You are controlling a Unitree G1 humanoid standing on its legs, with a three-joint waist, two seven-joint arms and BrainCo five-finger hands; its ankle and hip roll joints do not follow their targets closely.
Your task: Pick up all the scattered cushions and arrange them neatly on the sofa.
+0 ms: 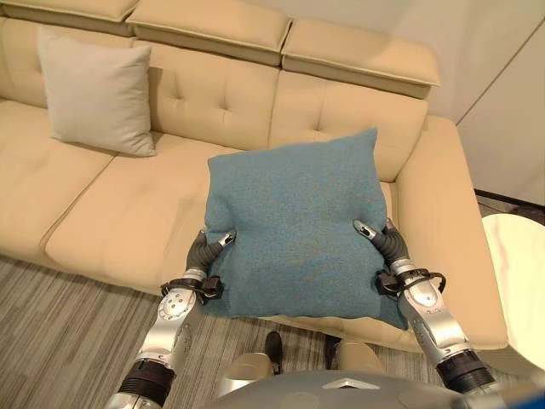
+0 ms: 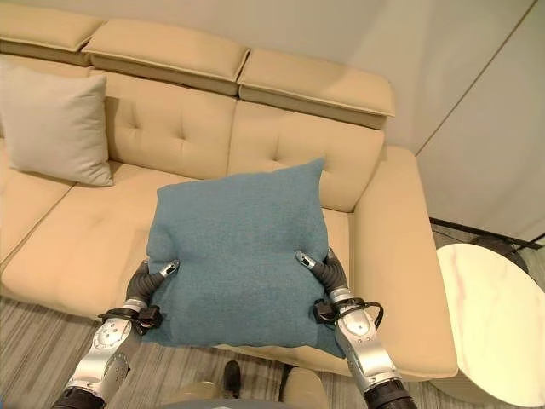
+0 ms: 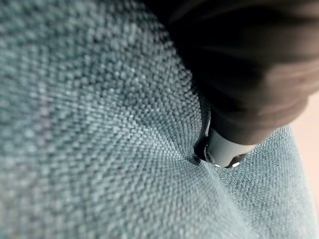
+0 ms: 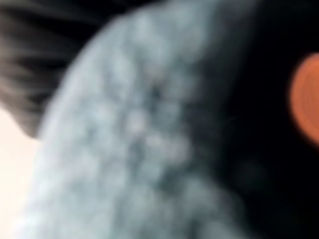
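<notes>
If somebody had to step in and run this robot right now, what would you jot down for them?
Left hand: thumb on top of the blue cushion, clamped on its left edge. Right hand: the same on the right edge.
The blue cushion is held between both hands, over the right-hand seat of the cream sofa, near the armrest; whether its far edge touches the seat cannot be told.
Done: a beige cushion already leans upright against the backrest further left.
Left: set the blue cushion against the backrest, let go, then check the floor for more cushions.
A round white table stands to the right of the sofa.
</notes>
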